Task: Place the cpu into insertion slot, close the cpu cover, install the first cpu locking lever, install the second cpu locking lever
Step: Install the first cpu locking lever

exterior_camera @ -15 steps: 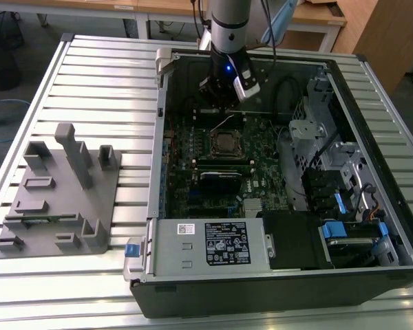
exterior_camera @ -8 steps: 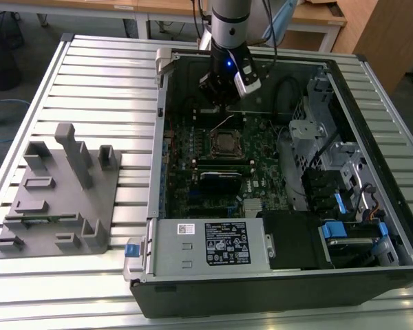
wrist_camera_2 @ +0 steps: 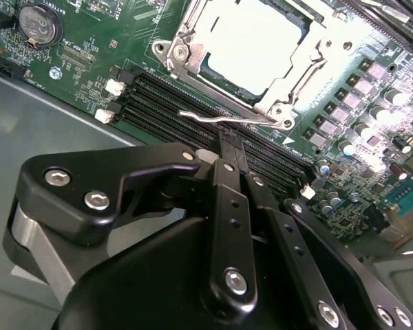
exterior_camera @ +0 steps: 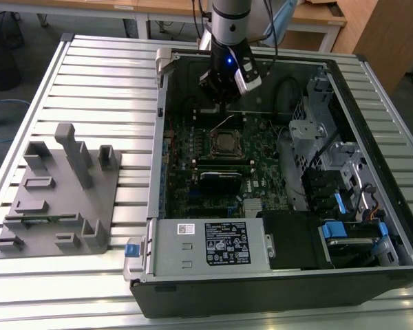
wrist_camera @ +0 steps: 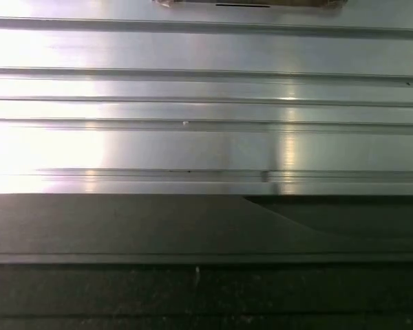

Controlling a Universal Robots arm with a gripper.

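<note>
Second wrist view: the gripper (wrist_camera_2: 233,137) hangs low over the board with its two fingers drawn together. Their tips lie just beside one thin silver lever (wrist_camera_2: 210,117), and contact cannot be told. Just past the lever, the cpu (wrist_camera_2: 255,45) lies in the insertion slot (wrist_camera_2: 299,20), its pale top showing through the cut-out of the cpu cover (wrist_camera_2: 193,29), which lies flat over it. Long black memory slots (wrist_camera_2: 165,100) run between the gripper and the socket, and one coin cell (wrist_camera_2: 40,24) sits off to the side.

The exterior view shows what the wrist views do not. The single arm (exterior_camera: 230,27) comes down almost upright, with its gripper (exterior_camera: 222,108) over the far part of the board. The cpu (exterior_camera: 226,142) is a small square near the middle of the open case (exterior_camera: 275,289). One grey power supply (exterior_camera: 210,242) fills the near side of the case. One grey fixture plate (exterior_camera: 55,199) with upright blocks lies on the desk (exterior_camera: 103,75), well apart from the case at the exterior view's left.

The first wrist view looks away from the board, at the slatted desk (wrist_camera: 206,144) above a dark case wall (wrist_camera: 193,234).
</note>
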